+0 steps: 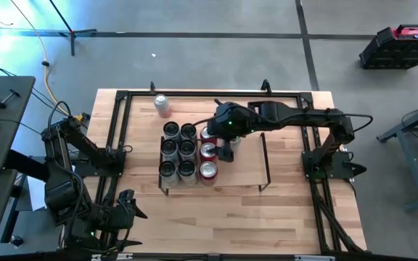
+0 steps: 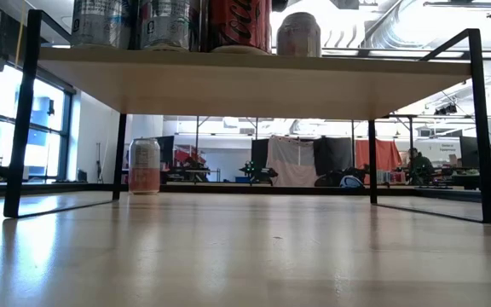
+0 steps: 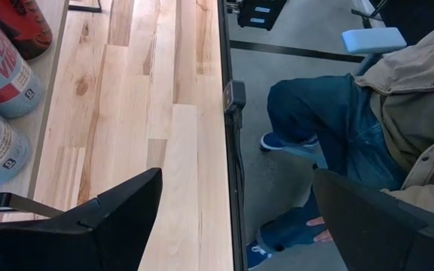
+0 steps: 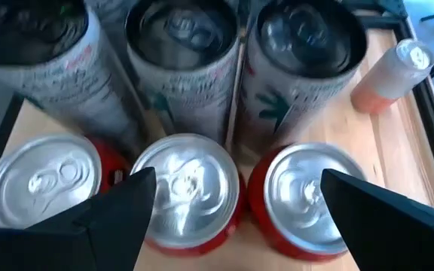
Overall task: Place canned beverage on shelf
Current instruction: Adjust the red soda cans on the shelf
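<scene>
The shelf (image 1: 242, 170) stands mid-table, a light-wood board on black wire end frames (image 2: 482, 128). On its left half stand several silver cans (image 1: 178, 150) and a column of three red cans (image 1: 208, 151). A pink can (image 1: 162, 105) stands upright on the tabletop beyond the shelf's far left corner, also seen in the low view as the pink can (image 2: 144, 166). My right gripper (image 4: 239, 226) hovers open above the red cans (image 4: 191, 192), its fingers over the middle and far ones. My left gripper (image 3: 232, 226) waits open over the table's near left corner.
Black rails (image 1: 216, 94) frame the tabletop. A person in jeans (image 3: 322, 120) sits just beyond the rail (image 3: 228, 113) by my left gripper. A black crate (image 1: 398, 45) lies on the floor, far right.
</scene>
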